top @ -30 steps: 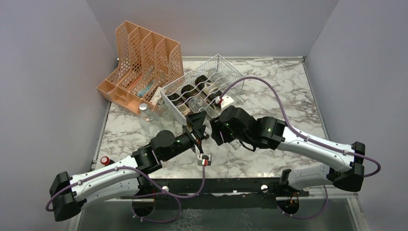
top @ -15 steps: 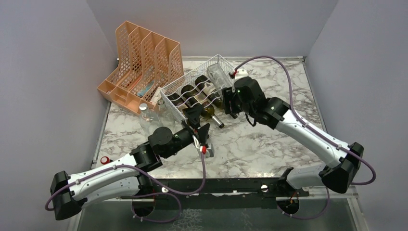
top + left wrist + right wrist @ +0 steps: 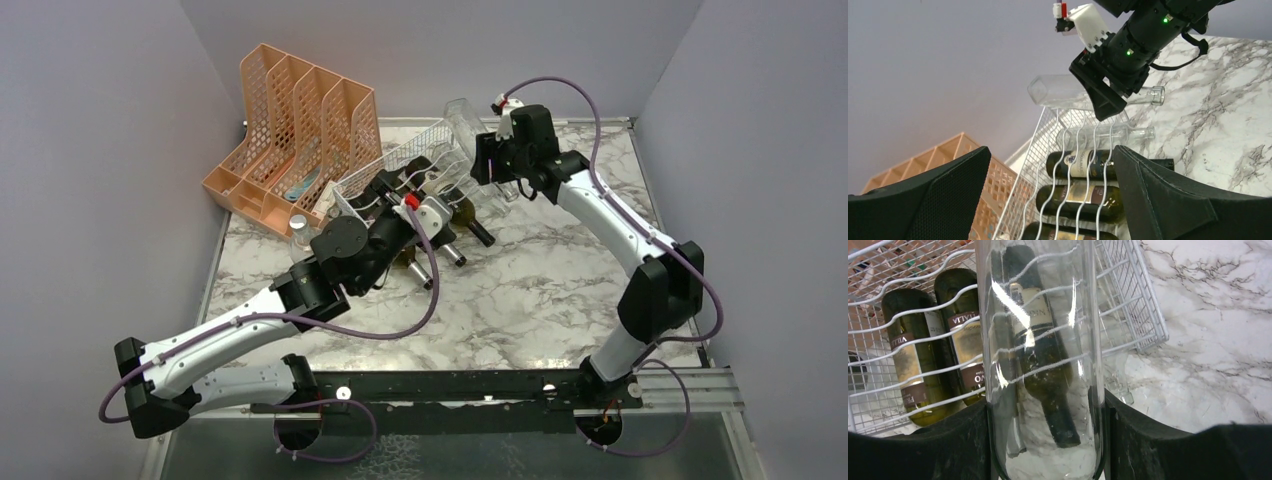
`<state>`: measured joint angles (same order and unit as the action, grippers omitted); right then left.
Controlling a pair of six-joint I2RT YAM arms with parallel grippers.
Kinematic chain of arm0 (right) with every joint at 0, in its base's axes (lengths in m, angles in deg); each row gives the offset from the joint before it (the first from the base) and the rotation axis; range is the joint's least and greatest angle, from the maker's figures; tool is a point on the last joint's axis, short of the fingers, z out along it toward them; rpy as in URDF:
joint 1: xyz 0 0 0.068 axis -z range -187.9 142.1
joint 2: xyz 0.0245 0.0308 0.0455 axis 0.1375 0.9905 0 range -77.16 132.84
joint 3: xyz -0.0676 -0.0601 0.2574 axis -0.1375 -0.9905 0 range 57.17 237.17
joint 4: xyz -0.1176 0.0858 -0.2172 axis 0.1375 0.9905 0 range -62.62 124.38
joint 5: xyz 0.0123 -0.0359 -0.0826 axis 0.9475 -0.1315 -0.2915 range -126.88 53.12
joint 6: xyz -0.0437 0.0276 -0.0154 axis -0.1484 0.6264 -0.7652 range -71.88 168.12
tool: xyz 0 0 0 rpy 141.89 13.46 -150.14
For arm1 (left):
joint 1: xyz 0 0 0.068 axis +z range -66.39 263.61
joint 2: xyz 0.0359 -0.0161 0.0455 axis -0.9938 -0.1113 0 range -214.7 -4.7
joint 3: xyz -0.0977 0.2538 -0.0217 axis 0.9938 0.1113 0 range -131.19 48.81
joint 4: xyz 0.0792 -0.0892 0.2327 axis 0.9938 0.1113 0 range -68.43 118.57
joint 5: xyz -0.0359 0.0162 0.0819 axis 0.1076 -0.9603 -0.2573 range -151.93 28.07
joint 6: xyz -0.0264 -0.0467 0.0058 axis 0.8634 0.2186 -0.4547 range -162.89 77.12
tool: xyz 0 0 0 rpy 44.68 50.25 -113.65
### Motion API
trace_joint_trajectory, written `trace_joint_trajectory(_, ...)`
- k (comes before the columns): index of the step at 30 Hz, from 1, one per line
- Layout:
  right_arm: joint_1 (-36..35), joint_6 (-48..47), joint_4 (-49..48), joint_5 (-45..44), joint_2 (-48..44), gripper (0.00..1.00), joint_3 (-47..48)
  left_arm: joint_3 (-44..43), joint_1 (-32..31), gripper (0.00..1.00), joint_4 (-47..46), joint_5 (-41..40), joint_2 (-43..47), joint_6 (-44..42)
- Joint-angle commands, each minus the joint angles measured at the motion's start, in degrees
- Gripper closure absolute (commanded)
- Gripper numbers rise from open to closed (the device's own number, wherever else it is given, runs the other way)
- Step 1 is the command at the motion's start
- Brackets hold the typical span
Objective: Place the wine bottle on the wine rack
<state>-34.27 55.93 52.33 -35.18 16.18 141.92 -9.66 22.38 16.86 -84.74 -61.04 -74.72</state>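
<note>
The white wire wine rack point(image 3: 412, 153) stands at the back middle of the table. It holds dark wine bottles point(image 3: 1083, 162) and one clear bottle point(image 3: 1108, 132) lying in its cradles. My right gripper point(image 3: 492, 162) is shut on a clear glass wine bottle point(image 3: 462, 120) and holds it in the air over the rack's far right end. In the right wrist view the bottle point(image 3: 1040, 340) fills the gap between the fingers point(image 3: 1158, 440), with the rack point(image 3: 1128, 300) below. My left gripper point(image 3: 392, 186) is open and empty at the rack's near side point(image 3: 1048, 135).
An orange perforated file organizer point(image 3: 295, 130) stands left of the rack. Upright clear bottles point(image 3: 300, 235) stand just in front of it. Dark bottle necks point(image 3: 450, 255) stick out of the rack toward me. A small red-capped thing point(image 3: 217, 333) lies at the left edge.
My right arm has carried the clear bottle from the rack's near side back over its far end. My left arm has reached forward to the rack.
</note>
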Motion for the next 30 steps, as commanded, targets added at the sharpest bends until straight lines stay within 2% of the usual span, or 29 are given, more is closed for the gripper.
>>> trace_joint_trajectory(1, 1.9, -2.9, -5.4, 7.8, 3.7, 0.99, 6.2, -2.3, 1.6, 0.01, 4.8, -8.0, -1.5, 9.7)
trace_joint_trajectory(4, 2.9, -4.6, -5.3, 8.7, 7.0, 0.99, 8.0, -4.9, 4.8, 0.01, 8.9, -6.4, -2.7, 16.8)
trace_joint_trajectory(10, 3.3, -8.0, -3.4, 7.4, 12.3, 0.99, 11.5, -6.5, 13.5, 0.01, 14.1, 3.4, -4.0, 27.0)
trace_joint_trajectory(14, 3.4, -9.3, -2.1, 5.5, 14.8, 0.99, 12.9, -5.8, 14.7, 0.01, 13.6, 5.8, -3.7, 28.0)
trace_joint_trajectory(26, 3.4, -10.8, 0.2, 1.8, 18.3, 0.99, 15.5, -2.8, 15.0, 0.01, 11.2, 4.2, -1.8, 26.9)
trace_joint_trajectory(30, 3.4, -13.0, 0.5, 1.7, 18.7, 0.92, 15.2, -2.7, 15.0, 0.01, 11.1, 4.4, -1.8, 26.7)
